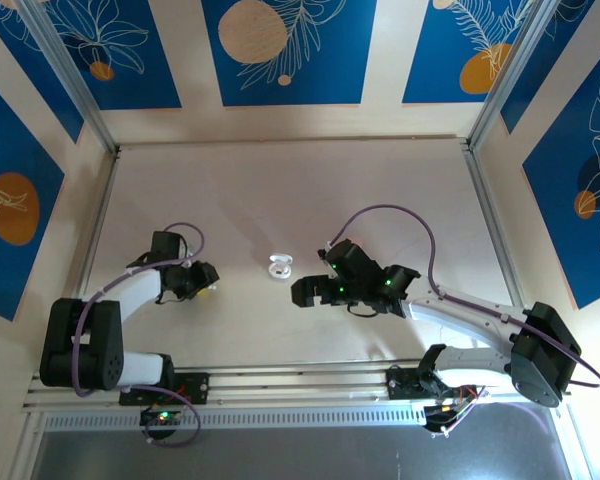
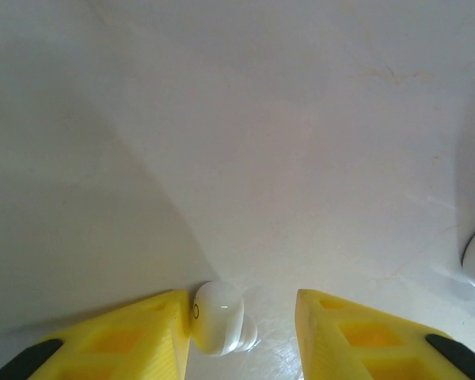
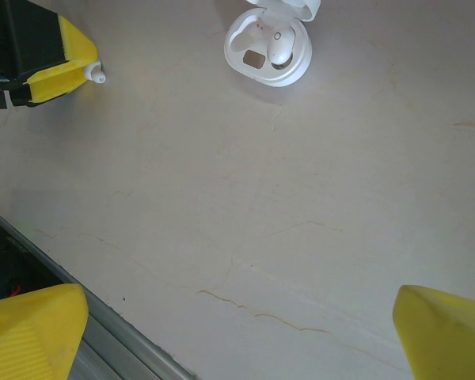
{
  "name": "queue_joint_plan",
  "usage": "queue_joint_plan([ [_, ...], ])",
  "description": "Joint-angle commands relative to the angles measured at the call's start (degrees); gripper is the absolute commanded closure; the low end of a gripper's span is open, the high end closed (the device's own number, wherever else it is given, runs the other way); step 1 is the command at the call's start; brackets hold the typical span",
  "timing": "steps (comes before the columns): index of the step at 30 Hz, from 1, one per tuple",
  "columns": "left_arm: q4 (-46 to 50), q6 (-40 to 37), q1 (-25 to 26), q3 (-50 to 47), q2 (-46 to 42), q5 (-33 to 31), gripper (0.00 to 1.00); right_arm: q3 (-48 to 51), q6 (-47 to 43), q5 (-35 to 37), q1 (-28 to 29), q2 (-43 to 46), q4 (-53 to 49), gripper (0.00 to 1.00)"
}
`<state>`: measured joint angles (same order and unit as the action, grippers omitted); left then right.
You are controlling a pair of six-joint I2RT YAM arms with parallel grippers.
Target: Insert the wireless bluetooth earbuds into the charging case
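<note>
left jaws straddle a white earbud (image 2: 218,318) on the worktop (image 1: 280,190), touching it on one side, gap on the other, not yet clamped; right jaws gape empty. the open charging case (image 3: 269,49) with another bud (image 3: 280,44) seated sits nearby. pickup underway: next, a gentle squeeze and lift

Bright, even light; the close views go soft at their near edge.
From above, the bench (image 1: 280,190) is sharp and evenly lit, with faint shadows under the arms. At the left wrist a broad soft shadow dims the bench's lower left, the white bud (image 2: 218,317) carries a glossy sheen, and the left claw (image 2: 244,313) is blurred. At the right wrist the case (image 3: 269,47) is crisp, while the right claw (image 3: 237,317) is out of focus.
</note>
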<state>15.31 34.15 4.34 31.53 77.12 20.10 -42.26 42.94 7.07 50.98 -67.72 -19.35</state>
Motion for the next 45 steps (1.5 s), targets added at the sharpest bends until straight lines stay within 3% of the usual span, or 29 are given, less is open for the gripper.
queue_joint_plan([
  [1, -0.93, 0.28, 0.98, -0.04, 1.01, 1.44, 0.61, -0.28, -0.52, -1.67, -0.26, 0.31, -0.2, 0.01],
  [24, 1.35, -1.55, 1.11, 3.05, 3.2, -3.31, 0.61, 1.53, -0.08, -1.53, -0.38, 2.49, -0.18, 0.01],
  [45, 0.6, -1.39, 1.11, 2.92, 3.12, -2.26, 0.76, 1.39, -0.14, -1.97, -0.42, 2.36, -0.16, 0.01],
])
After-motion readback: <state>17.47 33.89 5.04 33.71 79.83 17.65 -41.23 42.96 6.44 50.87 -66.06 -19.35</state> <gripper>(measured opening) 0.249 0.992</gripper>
